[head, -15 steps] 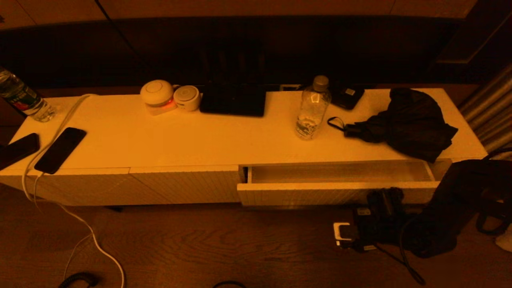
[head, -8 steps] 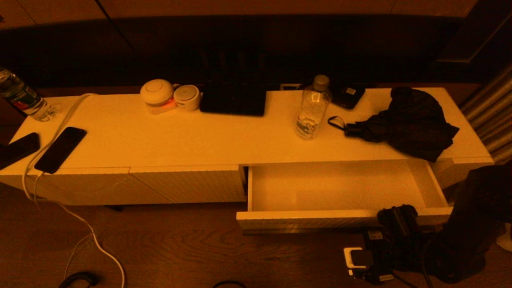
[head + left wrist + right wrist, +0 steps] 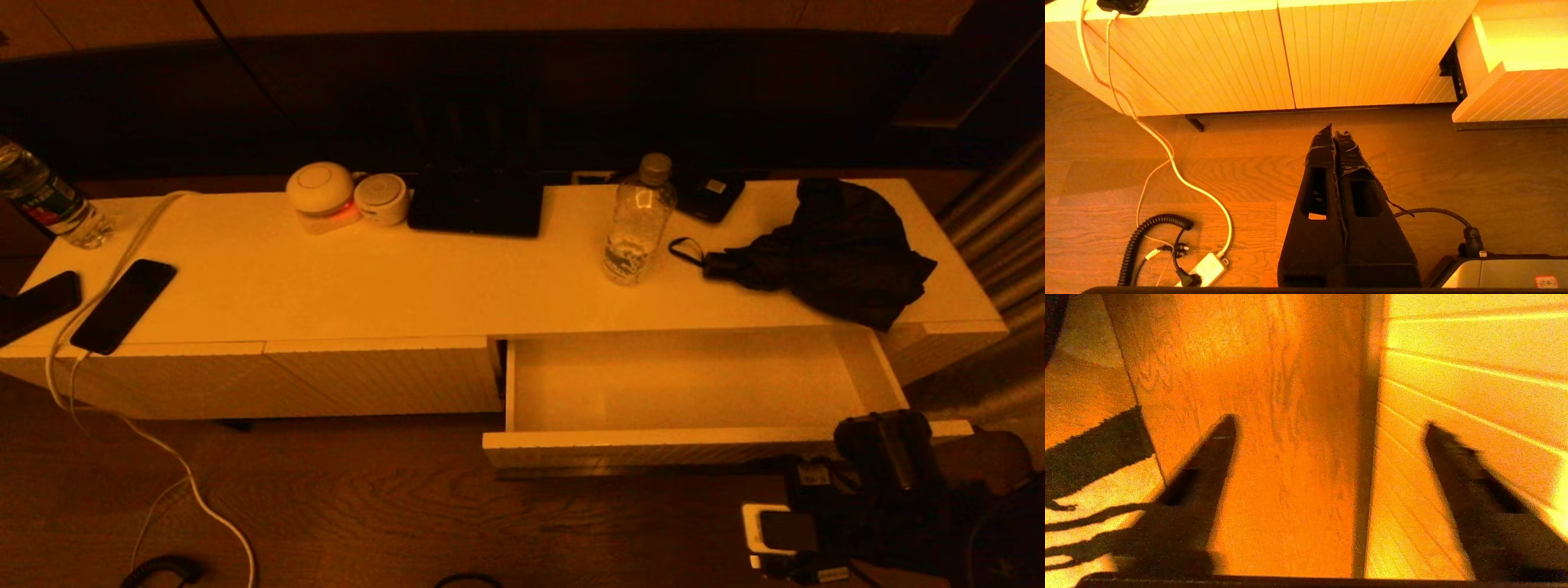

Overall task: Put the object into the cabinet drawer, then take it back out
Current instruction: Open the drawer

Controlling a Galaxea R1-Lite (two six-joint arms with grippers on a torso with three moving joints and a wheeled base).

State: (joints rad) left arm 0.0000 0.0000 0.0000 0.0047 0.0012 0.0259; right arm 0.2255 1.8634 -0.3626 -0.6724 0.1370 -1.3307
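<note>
Wood floor fills the lower frame; above it the drawer [image 3: 686, 384] stands pulled out, lower right, under a counter [image 3: 424, 286] carrying two bottles and two phones. The wrist views show jaws: the right gripper [image 3: 1331, 433] has its jaws apart beside the ribbed front, and the left gripper [image 3: 1336, 132], parked over the floor, has them together.

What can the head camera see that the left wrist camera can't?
Only the head view shows the cabinet top with the clear bottle, the black umbrella, the phones and the right end effector at the drawer's right front corner. Only the left wrist view shows the left end effector, shut above the floor, and the coiled black cord. Both show the open cabinet drawer and the white cable.
</note>
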